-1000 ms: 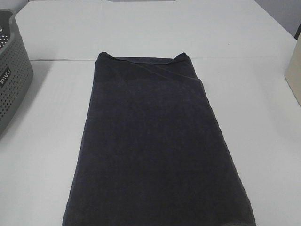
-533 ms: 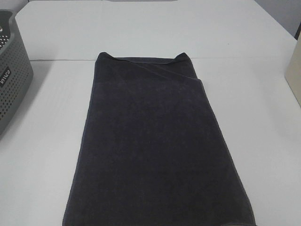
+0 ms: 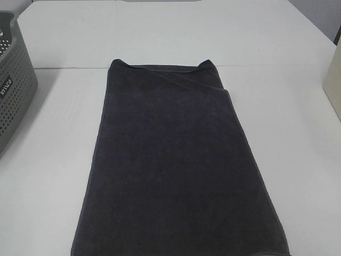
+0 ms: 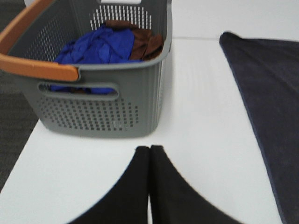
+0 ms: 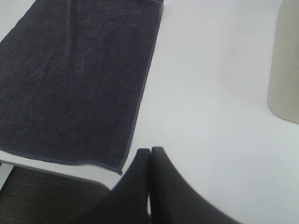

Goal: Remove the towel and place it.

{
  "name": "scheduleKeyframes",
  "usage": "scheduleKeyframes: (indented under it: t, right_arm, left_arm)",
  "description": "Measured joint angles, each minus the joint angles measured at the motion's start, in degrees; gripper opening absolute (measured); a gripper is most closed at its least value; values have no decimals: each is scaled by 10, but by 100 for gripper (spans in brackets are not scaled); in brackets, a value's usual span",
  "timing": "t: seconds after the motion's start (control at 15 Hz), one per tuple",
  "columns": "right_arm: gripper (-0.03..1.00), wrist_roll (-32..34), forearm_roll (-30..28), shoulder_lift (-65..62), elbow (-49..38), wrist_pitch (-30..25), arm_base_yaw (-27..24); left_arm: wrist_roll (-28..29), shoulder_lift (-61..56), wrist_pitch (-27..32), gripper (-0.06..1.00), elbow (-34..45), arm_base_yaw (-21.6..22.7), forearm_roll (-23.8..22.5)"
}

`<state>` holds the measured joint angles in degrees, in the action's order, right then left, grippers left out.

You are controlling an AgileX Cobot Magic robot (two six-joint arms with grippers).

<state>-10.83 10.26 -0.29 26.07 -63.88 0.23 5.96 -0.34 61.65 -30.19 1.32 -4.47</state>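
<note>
- Towel (image 3: 178, 165): we see it spread flat down the middle of the white table (image 3: 298, 160), long axis running from the near edge toward the far side. Near end reaches the table's front edge; in the right wrist view a corner (image 5: 122, 169) lies right at that edge.
- Far end of the towel shows a folded-over layer, with a diagonal crease crossing near the top hem and two small raised corners.
- Basket (image 3: 13, 85): grey, perforated, at the left edge of the high view, well apart from the towel. Bare table between them.
- In the left wrist view we note the basket holds a blue cloth (image 4: 96, 45) and a brown cloth (image 4: 142, 39) behind it. An orange handle (image 4: 32, 60) arcs over the rim.
- Left gripper (image 4: 149, 151): the two black fingers meet with no gap, gripping nothing. It hangs over bare table, just in front of the basket, the towel off to one side.
- Right gripper (image 5: 150, 151): fingers likewise pressed together, empty. It sits over bare table just beside the towel's long hem, not touching it.
- A pale beige object (image 5: 285, 60) stands on the table near the right gripper; we cannot tell what it is.
- Neither gripper shows in the high view.
</note>
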Motion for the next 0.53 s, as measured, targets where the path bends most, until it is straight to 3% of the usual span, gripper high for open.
scheduleKeyframes:
  t: [0.53]
  right_arm:
    - [1, 0, 0, 0, 0, 0, 0]
  left_arm:
    - [2, 0, 2, 0, 3, 0, -2]
